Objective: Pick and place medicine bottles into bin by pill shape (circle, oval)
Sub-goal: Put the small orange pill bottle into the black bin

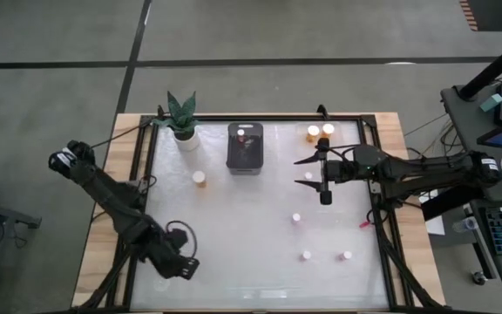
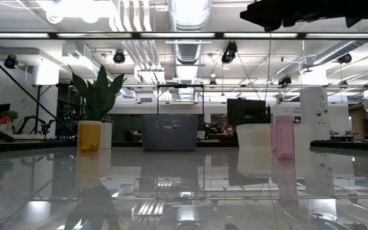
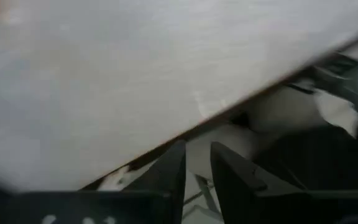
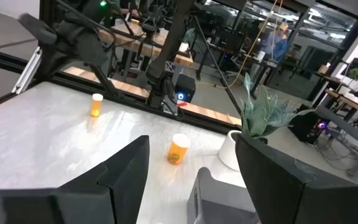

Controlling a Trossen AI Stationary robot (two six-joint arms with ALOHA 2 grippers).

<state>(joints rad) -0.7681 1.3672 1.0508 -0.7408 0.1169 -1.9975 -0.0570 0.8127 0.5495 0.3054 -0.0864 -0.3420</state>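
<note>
White table (image 1: pixel 234 262), scattered medicine bottles (image 1: pixel 199 178), dark bin (image 1: pixel 245 148) and potted plant (image 1: pixel 182 122) at back.

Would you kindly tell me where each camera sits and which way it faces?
High: above the table, looking straight down; both arms, left hand and right hand.
Low: at table-top height, looking level across to the bin; an arm part overhead.
Left wrist: on the left arm, facing the table's edge; own hand.
Right wrist: on the right arm, facing across the table toward the left arm; open fingers.

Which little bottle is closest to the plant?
The orange bottle standing alone on the table, just below the plant in the view from above. The other bottles all sit farther right, in or past the dark bin.
</note>
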